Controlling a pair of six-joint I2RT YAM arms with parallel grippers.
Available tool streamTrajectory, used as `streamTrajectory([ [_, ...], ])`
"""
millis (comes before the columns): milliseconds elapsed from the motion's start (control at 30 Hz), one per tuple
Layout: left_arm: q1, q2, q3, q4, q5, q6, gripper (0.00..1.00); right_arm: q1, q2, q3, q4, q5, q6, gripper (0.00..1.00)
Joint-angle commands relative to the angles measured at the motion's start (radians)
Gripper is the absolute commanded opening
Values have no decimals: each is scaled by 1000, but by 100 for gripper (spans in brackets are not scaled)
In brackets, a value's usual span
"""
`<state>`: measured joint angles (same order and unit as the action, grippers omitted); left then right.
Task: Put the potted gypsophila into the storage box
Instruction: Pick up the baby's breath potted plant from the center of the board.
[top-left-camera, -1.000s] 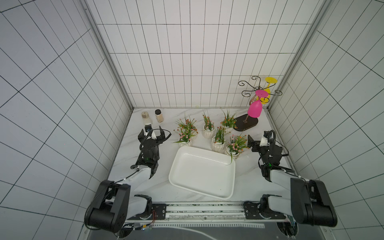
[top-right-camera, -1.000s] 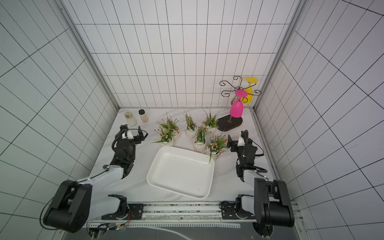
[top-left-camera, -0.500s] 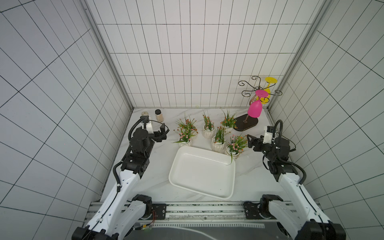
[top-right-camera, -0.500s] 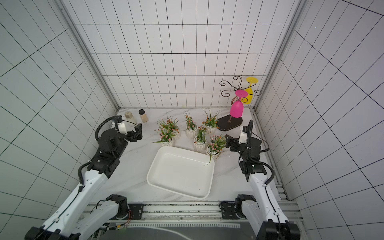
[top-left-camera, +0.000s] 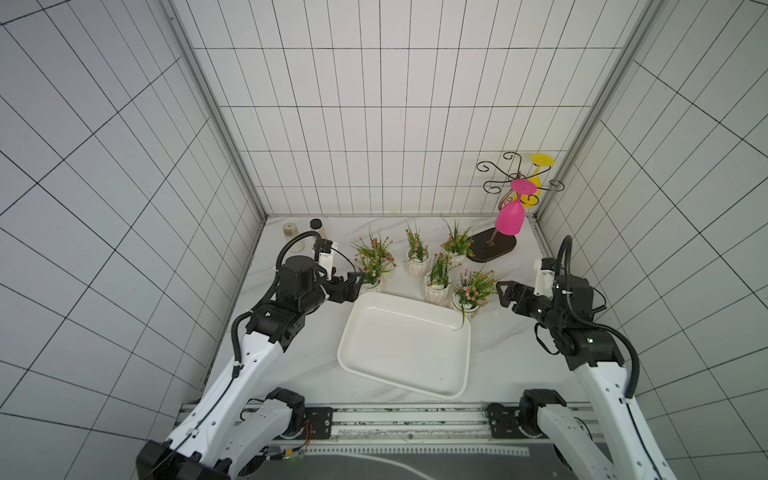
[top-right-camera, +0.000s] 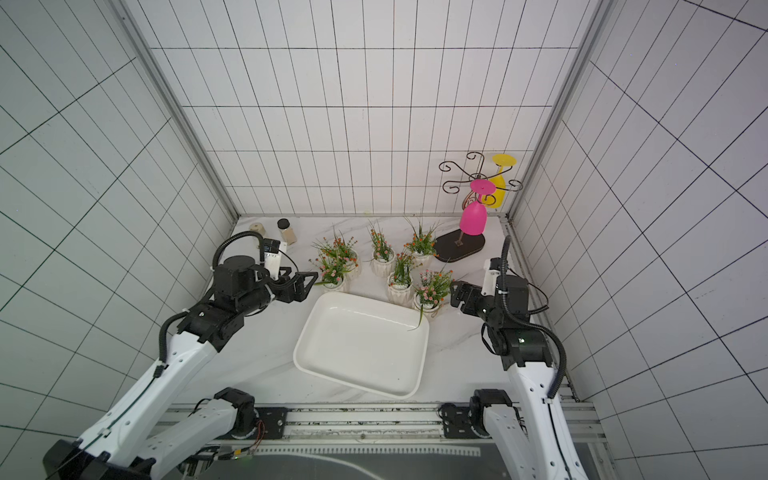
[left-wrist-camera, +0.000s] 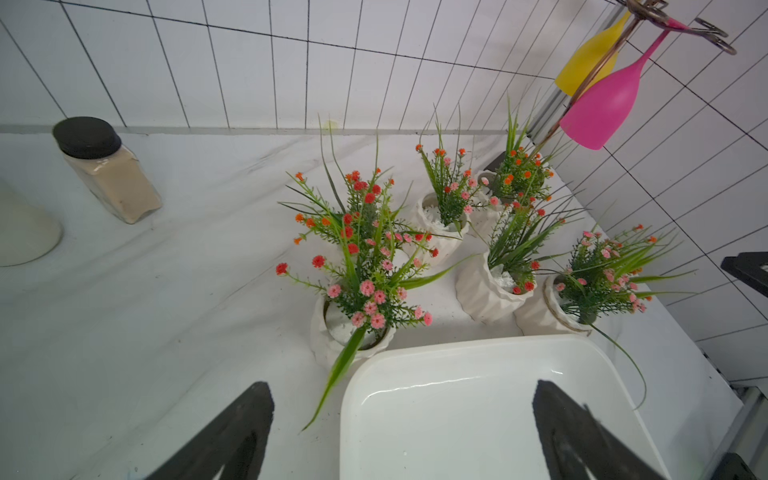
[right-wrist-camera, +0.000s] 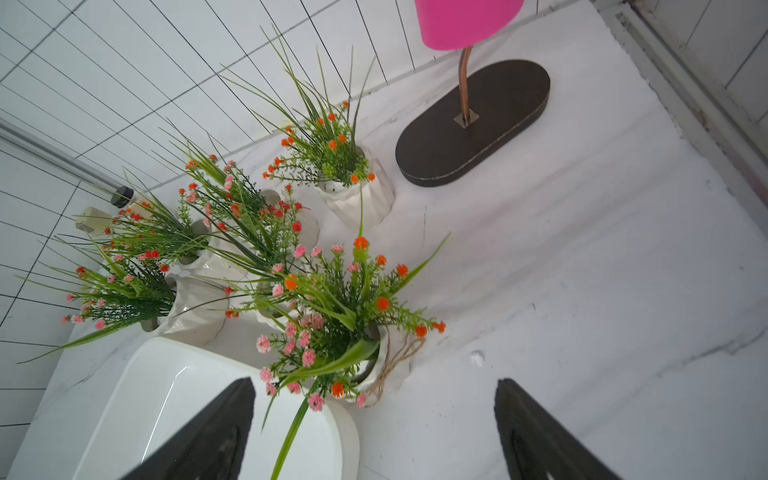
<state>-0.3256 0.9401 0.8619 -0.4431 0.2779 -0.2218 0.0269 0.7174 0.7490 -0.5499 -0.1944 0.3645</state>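
- Six small white ribbed pots of green stems with pink and orange flowers (top-left-camera: 417, 266) stand just behind the glossy white rectangular tray (top-left-camera: 399, 353), none inside
- Left black gripper (top-left-camera: 352, 286): fingers spread, empty
- Right black gripper (top-left-camera: 505, 293): fingers spread, empty

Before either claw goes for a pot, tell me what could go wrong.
1. The pot nearest the right claw stands among crowded, tangled stems, so lifting it with the right claw could tip the neighbouring pot.
2. Its long blade droops over the tray rim and may snag or get pinned.
3. The pot by the tray corner sits close to the rim, so the open left claw could knock the tray.
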Motion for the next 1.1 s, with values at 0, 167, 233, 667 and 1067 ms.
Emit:
streamTrajectory([
  [0,-10,5,16,-6,77,-14,97,33,-21,88,-178,25,116,87],
  [167,-15,19,-9,15,125,-10,97,121,-18,51,-257,77,196,86],
  [233,-16,18,-28,38,140,-13,97,153,-18,19,-261,87,221,86],
  [667,-18,46,-91,117,176,13,97,281,51,-102,-156,125,295,83],
  [1067,-19,70,-118,145,172,32,97,347,153,-148,-48,134,249,81],
])
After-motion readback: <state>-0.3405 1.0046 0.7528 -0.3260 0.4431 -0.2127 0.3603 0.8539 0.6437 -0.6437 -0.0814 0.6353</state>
